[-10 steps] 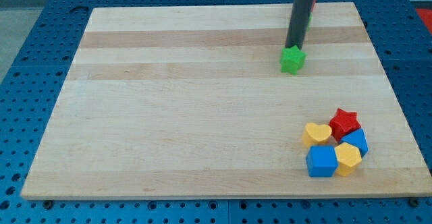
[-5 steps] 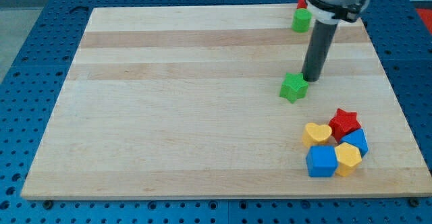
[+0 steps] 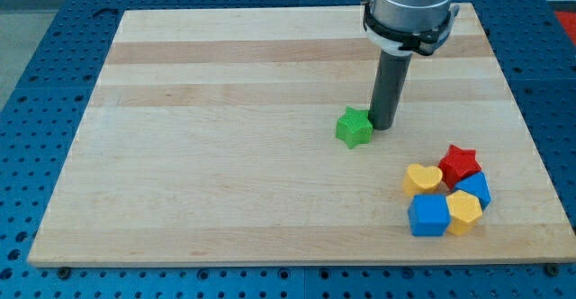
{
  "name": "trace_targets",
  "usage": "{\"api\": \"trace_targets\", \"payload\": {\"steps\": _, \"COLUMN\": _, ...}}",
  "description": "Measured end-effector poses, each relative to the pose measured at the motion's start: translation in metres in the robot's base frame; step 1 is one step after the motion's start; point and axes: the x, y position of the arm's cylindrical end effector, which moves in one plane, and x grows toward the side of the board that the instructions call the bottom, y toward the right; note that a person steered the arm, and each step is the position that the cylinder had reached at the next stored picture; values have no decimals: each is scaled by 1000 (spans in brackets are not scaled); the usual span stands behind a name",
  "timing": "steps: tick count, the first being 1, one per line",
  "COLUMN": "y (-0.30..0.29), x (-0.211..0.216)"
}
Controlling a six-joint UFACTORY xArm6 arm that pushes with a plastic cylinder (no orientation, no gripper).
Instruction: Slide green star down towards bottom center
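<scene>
The green star [image 3: 354, 127] lies on the wooden board [image 3: 225, 155], right of the board's middle. My tip [image 3: 382, 126] touches the star's right side, at the end of the dark rod that comes down from the view's top. The arm's grey body covers the board's top right area.
A cluster sits near the board's bottom right corner: a red star [image 3: 459, 164], a yellow heart [image 3: 422, 179], a blue cube [image 3: 428, 216], a yellow block [image 3: 464, 212] and a blue block [image 3: 476, 188]. Blue pegboard [image 3: 36, 110] surrounds the board.
The green star has moved down and to the left, pushed by my tip, which followed it. The arm now hides the green and red blocks at the top right.
</scene>
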Motion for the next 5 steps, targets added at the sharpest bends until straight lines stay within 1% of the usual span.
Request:
{"api": "trace_targets", "payload": {"steps": 1, "y": -15, "x": -7}}
{"api": "trace_targets", "payload": {"steps": 2, "y": -49, "x": 7}}
{"api": "trace_targets", "payload": {"steps": 3, "y": -60, "x": 46}}
{"api": "trace_targets", "payload": {"steps": 4, "y": -55, "x": 52}}
{"api": "trace_targets", "payload": {"steps": 5, "y": -55, "x": 24}}
